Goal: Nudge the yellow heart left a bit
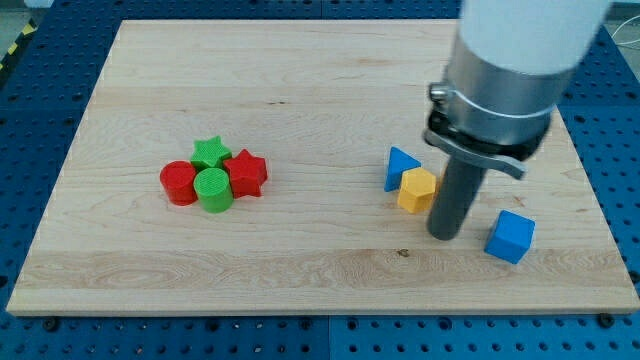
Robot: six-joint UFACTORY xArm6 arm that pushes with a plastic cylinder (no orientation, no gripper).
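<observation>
On the wooden board (pixel 300 90), my tip (pixel 444 236), a bare rod with no jaws to spread or press together, rests just right of the yellow block (pixel 416 189), its shape six-sided, beside 1 blue triangle (pixel 400 166).

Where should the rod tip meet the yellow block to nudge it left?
No gripping here, only pushing. Contact the yellow block on its right face, coming from the view's right. My tip sits just right of and below it, so it likely needs lining up first. The blue triangle touches its upper left and may shift too.
</observation>
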